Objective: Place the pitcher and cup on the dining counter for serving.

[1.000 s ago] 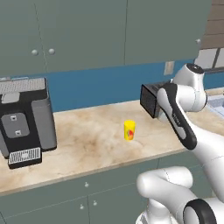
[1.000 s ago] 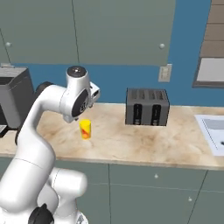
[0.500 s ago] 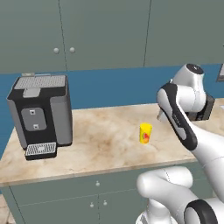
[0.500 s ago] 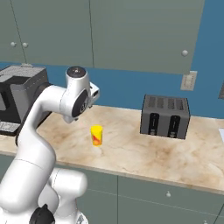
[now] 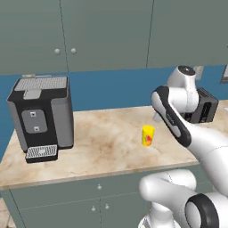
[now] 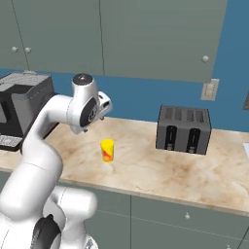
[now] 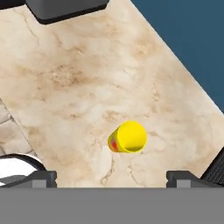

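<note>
The cup (image 5: pixel 148 136) is a small yellow tumbler with a red-orange mark, standing upright on the marble counter (image 5: pixel 89 147) backed by grey cabinets. It also appears in the right base view (image 6: pixel 107 151). In the hand view the cup (image 7: pixel 127 138) is seen from above, just above the space between my fingertips. My gripper (image 7: pixel 111 178) hovers over it, open, with nothing between its fingers. In the right base view the hand (image 6: pixel 103 103) is above and slightly behind the cup. The pitcher and the dining counter are out of view.
A dark coffee machine (image 5: pixel 42 116) stands at the counter's left end. A grey toaster (image 6: pixel 184 129) stands to the right of the cup, partly behind my arm in the left base view. Blue wall and grey upper cabinets (image 6: pixel 146 34) rise behind the counter.
The whole picture has shifted right in both base views, so the base has driven left along the counter. The cup has stayed put on the counter. The gripper is open as before.
</note>
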Tool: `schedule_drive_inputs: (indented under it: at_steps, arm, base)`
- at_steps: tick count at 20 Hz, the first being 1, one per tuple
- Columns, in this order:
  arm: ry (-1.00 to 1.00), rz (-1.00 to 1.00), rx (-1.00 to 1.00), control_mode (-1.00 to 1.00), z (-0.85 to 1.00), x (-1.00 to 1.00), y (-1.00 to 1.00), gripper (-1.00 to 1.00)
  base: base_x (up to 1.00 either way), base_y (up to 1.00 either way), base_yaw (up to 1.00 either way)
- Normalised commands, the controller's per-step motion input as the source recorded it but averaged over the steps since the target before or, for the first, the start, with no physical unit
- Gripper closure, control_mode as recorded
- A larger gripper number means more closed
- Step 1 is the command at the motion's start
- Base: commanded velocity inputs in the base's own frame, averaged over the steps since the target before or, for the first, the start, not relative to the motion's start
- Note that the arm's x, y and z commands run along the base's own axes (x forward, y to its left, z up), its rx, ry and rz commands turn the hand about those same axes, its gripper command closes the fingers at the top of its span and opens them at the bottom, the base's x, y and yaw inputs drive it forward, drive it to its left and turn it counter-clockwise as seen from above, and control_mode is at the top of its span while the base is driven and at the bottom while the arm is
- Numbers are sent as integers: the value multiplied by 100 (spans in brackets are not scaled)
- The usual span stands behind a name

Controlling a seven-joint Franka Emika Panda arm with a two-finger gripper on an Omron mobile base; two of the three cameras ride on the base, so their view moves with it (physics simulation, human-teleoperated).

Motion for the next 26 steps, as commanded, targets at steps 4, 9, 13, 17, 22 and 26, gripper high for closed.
schedule_drive_inputs:
  at_steps: [4, 9, 13, 17, 22, 26]
  arm:
    - [5, -34, 0, -100, -46, 53, 9, -100]
    - [0, -35, 0, -100, -60, 46, 9, -100]
    - [2, -24, 0, -100, -24, 18, 0, -100]
    - [6, -10, 0, -100, -15, 8, 0, -100]
    - [7, -11, 0, -100, -23, 1, 0, -100]
    - [10, -1, 3, -100, -5, 2, 0, -100]
  base:
    - [0, 0, 0]
    - [0, 0, 0]
    - [0, 0, 0]
    - [0, 0, 0]
    - [0, 0, 0]
    - [0, 0, 0]
